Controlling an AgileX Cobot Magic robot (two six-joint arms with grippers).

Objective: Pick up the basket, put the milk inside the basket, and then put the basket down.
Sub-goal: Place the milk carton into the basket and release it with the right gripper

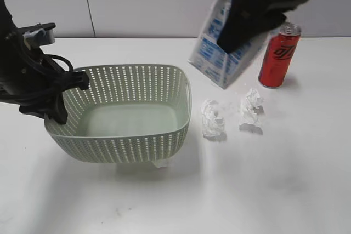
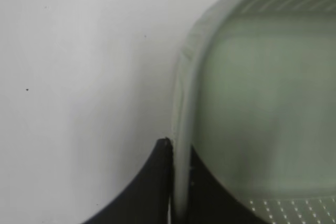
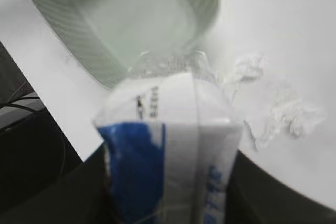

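The left pincer (image 1: 61,98) is clamped on the left rim of the basket (image 1: 131,114), one finger inside and one outside the wall, and the whole basket looks lifted off the desk (image 1: 181,201). The right pincer (image 1: 241,26) is closed around the milk (image 1: 222,53), which hangs tilted in the air above and to the right of the basket, close to the red can (image 1: 279,54). Two crumpled paper wads (image 1: 213,119) lie on the desk between basket and can. The main risk, as I judge it, is the carton dropping onto the basket's right rim instead of inside, since it is not yet over the opening. A one-sided grip on thin plastic could also slip or let the basket swing when the carton lands. Swinging left, the arm should clear the can.
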